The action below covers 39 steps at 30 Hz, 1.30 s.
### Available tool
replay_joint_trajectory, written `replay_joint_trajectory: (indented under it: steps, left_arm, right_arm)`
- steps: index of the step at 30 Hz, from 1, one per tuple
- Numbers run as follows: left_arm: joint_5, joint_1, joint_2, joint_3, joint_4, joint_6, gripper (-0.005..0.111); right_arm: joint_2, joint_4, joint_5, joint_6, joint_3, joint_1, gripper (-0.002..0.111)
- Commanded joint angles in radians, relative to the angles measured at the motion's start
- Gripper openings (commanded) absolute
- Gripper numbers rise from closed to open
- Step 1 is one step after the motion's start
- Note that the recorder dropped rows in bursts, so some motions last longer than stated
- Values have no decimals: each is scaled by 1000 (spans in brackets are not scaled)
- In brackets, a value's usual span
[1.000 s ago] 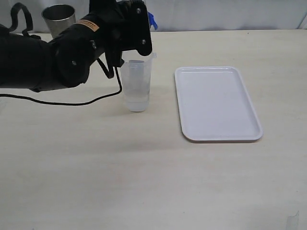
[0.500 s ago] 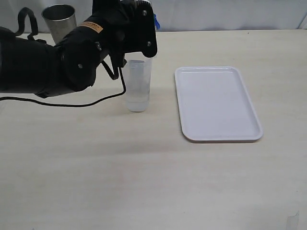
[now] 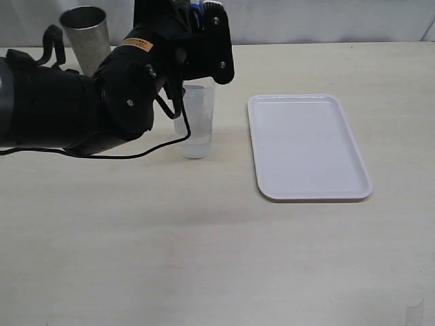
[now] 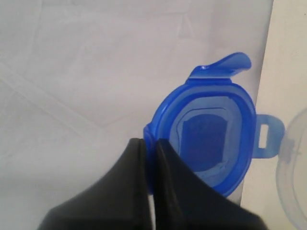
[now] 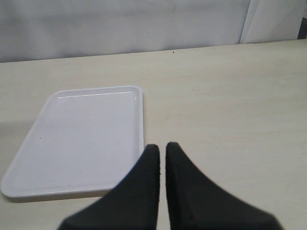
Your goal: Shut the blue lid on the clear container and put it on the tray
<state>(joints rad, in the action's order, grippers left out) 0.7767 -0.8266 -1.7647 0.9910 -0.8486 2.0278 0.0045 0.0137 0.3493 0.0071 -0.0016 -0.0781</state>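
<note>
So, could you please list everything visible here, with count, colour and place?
blue lid: 1, blue, in the air near the clear container's top
clear container: 1, translucent, upright on the table, left of the tray
tray: 1, white, flat on the table
steel cup: 1, grey, far left of the table
table: 1, pale beige, under everything
left gripper: 1, black, shut on the blue lid's rim
right gripper: 1, black, shut, empty, near the tray
</note>
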Motion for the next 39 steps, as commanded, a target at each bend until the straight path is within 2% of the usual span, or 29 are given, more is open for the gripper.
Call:
replay_joint_trajectory:
  steps: [1,39]
  left_arm:
    - [15,-28,7,-2,-13,33,0]
    - [4,-69,7,-2,-172,114,0]
  right_arm:
    - [-4,1,-4,-7,2,-4,5]
    - [-4,1,-4,-7,2,-4,5]
